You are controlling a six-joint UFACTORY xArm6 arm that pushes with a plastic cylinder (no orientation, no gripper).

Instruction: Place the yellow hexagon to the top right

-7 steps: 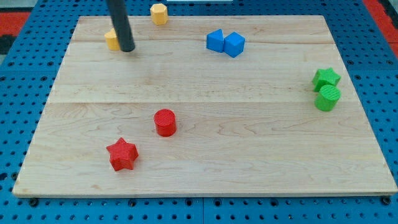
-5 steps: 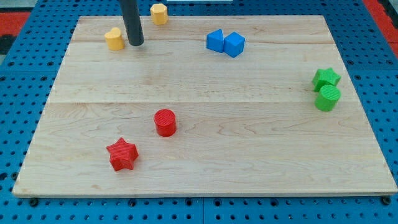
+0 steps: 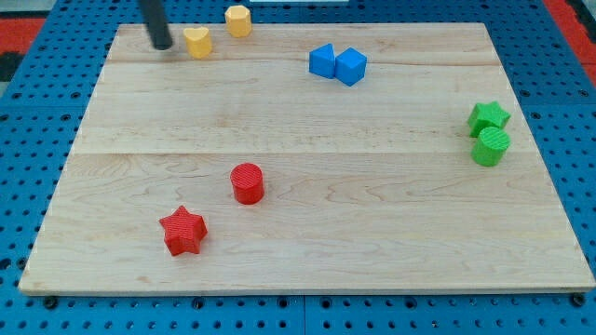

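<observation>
The yellow hexagon [image 3: 238, 20] sits at the board's top edge, left of centre. A second yellow block [image 3: 196, 42], with a notched top, lies just below and to the left of it, apart from it. My tip [image 3: 162, 45] rests on the wooden board [image 3: 307, 242] near the top left, a short way left of the second yellow block and not touching it. The rod rises out of the view's top.
Two blue blocks [image 3: 322, 60] [image 3: 351, 66] touch each other at top centre. A green star [image 3: 488, 117] and a green cylinder [image 3: 491, 147] sit at the right edge. A red cylinder [image 3: 247, 182] and a red star [image 3: 182, 231] lie at lower left.
My tip has moved from the right of the second yellow block to its left. That block has slid up and to the right, closer to the yellow hexagon. The hexagon has not moved.
</observation>
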